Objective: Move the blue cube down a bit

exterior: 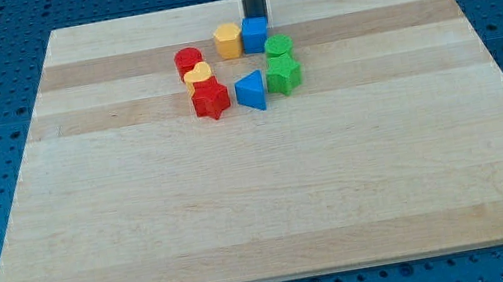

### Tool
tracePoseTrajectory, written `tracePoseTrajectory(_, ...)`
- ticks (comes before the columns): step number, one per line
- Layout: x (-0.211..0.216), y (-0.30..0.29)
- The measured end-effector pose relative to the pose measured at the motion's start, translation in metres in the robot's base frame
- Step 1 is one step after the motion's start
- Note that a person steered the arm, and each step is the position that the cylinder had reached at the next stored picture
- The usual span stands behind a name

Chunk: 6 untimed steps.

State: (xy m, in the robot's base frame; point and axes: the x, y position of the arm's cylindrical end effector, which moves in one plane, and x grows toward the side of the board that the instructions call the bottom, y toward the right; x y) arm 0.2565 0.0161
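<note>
The blue cube (256,35) sits near the top middle of the wooden board (272,208), touching a yellow hexagonal block (229,40) on its left. My tip (256,18) stands just behind the blue cube, touching it or nearly so. The dark rod rises from there out of the view's top.
Below the cube lie a green round block (278,48), a green star-like block (283,73), a blue triangular block (251,91), a red star-like block (210,99), a small yellow block (200,75) and a red cylinder (187,62). Together they form a ring.
</note>
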Motion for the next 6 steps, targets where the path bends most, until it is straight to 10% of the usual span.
tracePoseTrajectory(6,0.0118,0.0)
